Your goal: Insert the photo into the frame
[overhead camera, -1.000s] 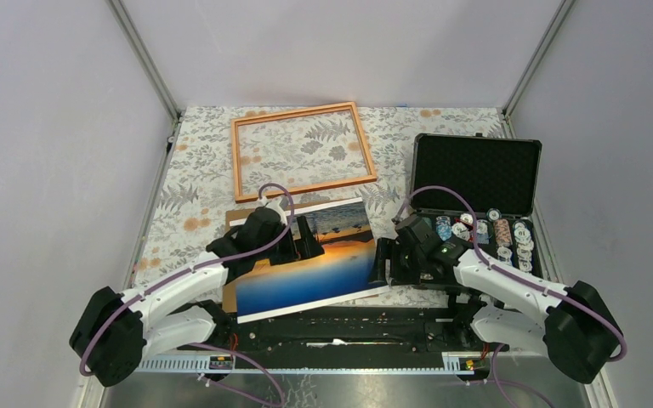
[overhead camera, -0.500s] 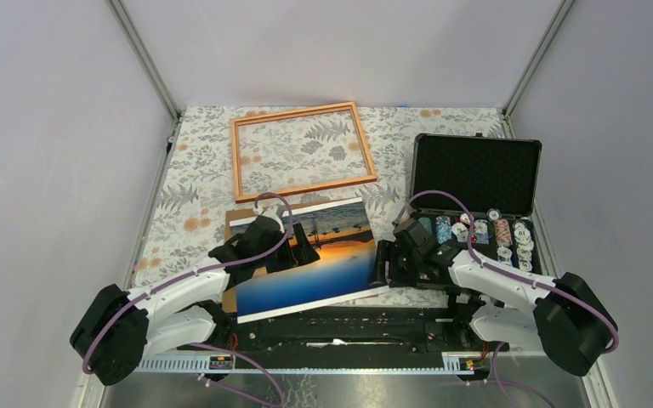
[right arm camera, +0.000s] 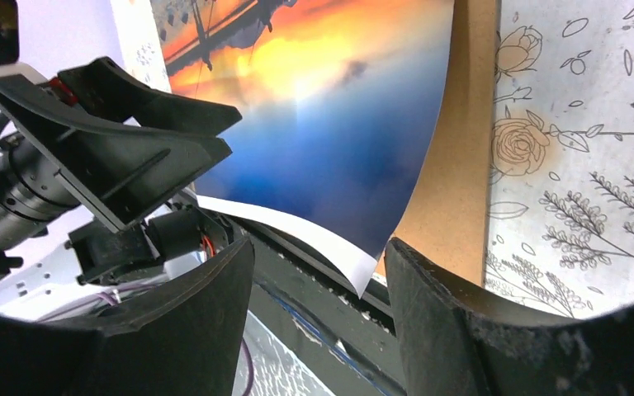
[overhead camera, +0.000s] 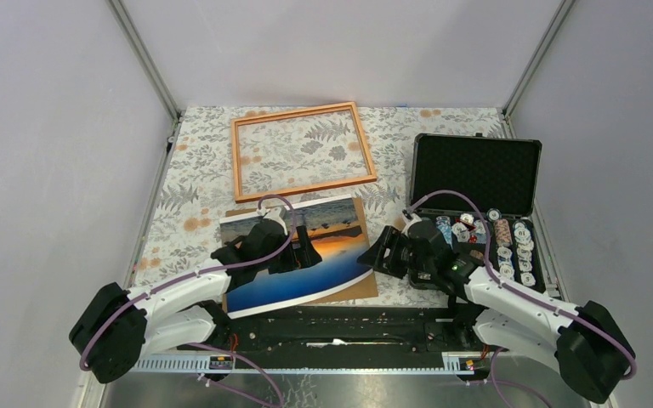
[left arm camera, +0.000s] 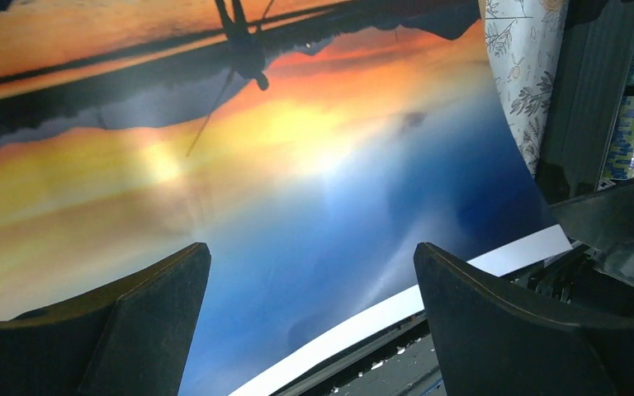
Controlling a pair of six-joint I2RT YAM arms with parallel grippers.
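Observation:
The photo (overhead camera: 327, 270), a sunset bridge print with a white border, lies near the front of the table on a brown backing board (overhead camera: 362, 289). Its right side curls upward. My left gripper (overhead camera: 306, 253) hovers open over the photo's middle; in the left wrist view the photo (left arm camera: 314, 165) fills the space between the wide-apart fingers (left arm camera: 132, 330). My right gripper (right arm camera: 320, 243) stands open at the photo's near right corner (right arm camera: 355, 271), which is lifted and pokes in between the fingers without being pinched. The orange-brown wooden frame (overhead camera: 236, 161) lies flat farther back.
An open black case (overhead camera: 476, 174) with stacks of chips (overhead camera: 510, 242) stands behind the right arm. A flowered cloth (overhead camera: 187, 212) covers the table. The black rail (overhead camera: 340, 323) of the arm bases runs just below the photo's front edge.
The right gripper has swung in toward the photo's near right corner and narrowed its jaws. The photo has slid left and its right side has curled up, baring the backing board.

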